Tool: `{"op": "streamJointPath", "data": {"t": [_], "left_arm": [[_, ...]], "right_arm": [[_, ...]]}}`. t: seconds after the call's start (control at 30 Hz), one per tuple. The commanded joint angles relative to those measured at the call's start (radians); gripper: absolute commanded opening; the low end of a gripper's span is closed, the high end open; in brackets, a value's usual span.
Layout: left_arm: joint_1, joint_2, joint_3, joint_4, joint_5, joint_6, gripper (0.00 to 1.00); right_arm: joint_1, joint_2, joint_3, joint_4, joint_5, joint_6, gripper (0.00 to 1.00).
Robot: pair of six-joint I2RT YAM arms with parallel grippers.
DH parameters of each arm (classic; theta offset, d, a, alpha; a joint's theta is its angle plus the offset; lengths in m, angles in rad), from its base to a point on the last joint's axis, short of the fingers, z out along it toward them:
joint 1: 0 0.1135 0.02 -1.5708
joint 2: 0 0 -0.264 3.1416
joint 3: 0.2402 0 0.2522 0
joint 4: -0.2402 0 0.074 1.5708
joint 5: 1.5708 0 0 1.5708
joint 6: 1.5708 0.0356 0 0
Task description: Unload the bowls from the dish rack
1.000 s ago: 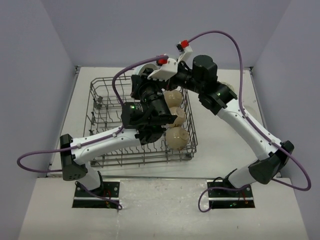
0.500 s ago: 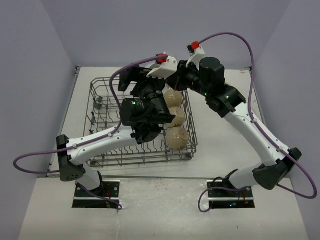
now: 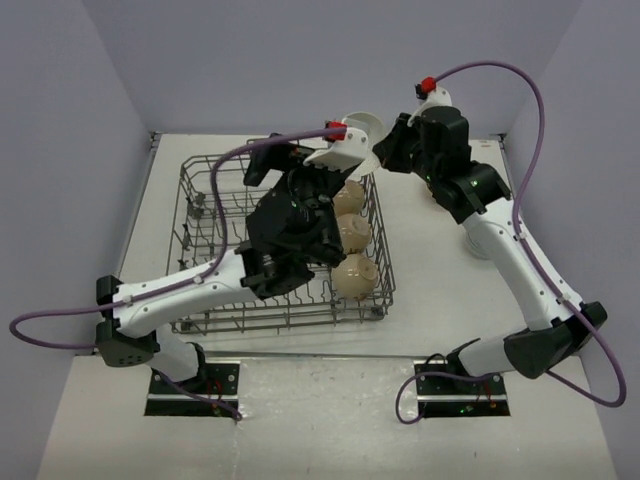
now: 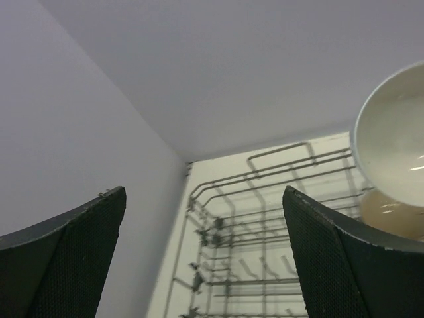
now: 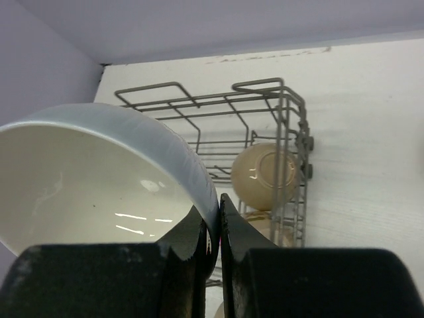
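On the white bench (image 3: 440, 290), the dish rack (image 3: 200, 200) holds three beige bowls (image 3: 352, 232) along its 3 o'clock side, while the right fingers (image 5: 242, 252) pinch the rim of a pale bowl (image 5: 99, 179) above its 1 o'clock corner and the left fingers (image 4: 79, 258), spread with nothing between them, hover higher up.

White table (image 3: 440, 300) with a faintly streaked top, plain pale lilac walls (image 3: 70, 150) closing it in left, back and right, light board (image 3: 320, 440) along its near edge

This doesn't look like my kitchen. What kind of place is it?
Probably a robot test lab: two arms bolted to a table, plain walls boxing it in, and a dish rack of bowls.
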Motion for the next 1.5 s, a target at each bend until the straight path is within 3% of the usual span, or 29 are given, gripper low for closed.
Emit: {"op": "streamJointPath", "data": {"t": [0.0, 0.07, 0.1, 0.27, 0.4, 0.57, 0.8, 1.03, 1.47], "left_arm": [[0.015, -0.122, 0.242, -0.773, 0.189, -0.649, 1.0], [0.145, -0.104, 0.452, -1.158, 0.431, -0.98, 1.0], [0.195, -0.09, 0.476, -1.215, 0.49, -1.034, 1.0], [0.454, -0.124, 0.326, -1.26, 0.735, -1.192, 1.0], [0.734, -0.246, 0.075, -1.227, 0.914, -1.334, 1.0], [0.874, -0.416, -0.12, -1.197, 0.993, -1.416, 1.0], [0.873, -0.527, -0.367, -1.174, 1.138, -1.43, 1.0], [0.87, -0.693, -0.564, -1.099, 1.271, -1.442, 1.0], [0.741, -0.73, -0.661, -1.069, 1.193, -1.407, 1.0]], "right_arm": [[-0.045, -0.061, -0.001, 0.043, 0.055, -0.017, 0.0], [-0.068, -0.074, -0.005, 0.031, 0.049, -0.029, 0.0], [-0.092, -0.075, -0.007, 0.025, 0.046, -0.049, 0.0], [-0.228, -0.055, 0.036, -0.126, 0.041, -0.11, 0.0], [-0.417, -0.109, -0.081, -0.167, -0.055, -0.123, 0.0], [-0.702, -0.143, -0.27, -0.175, -0.157, -0.063, 0.0], [-0.859, -0.233, -0.45, -0.093, -0.056, 0.017, 0.0], [-0.979, -0.111, -0.458, -0.099, -0.083, 0.019, 0.0], [-1.01, 0.057, -0.37, -0.139, -0.059, 0.011, 0.0]]}}
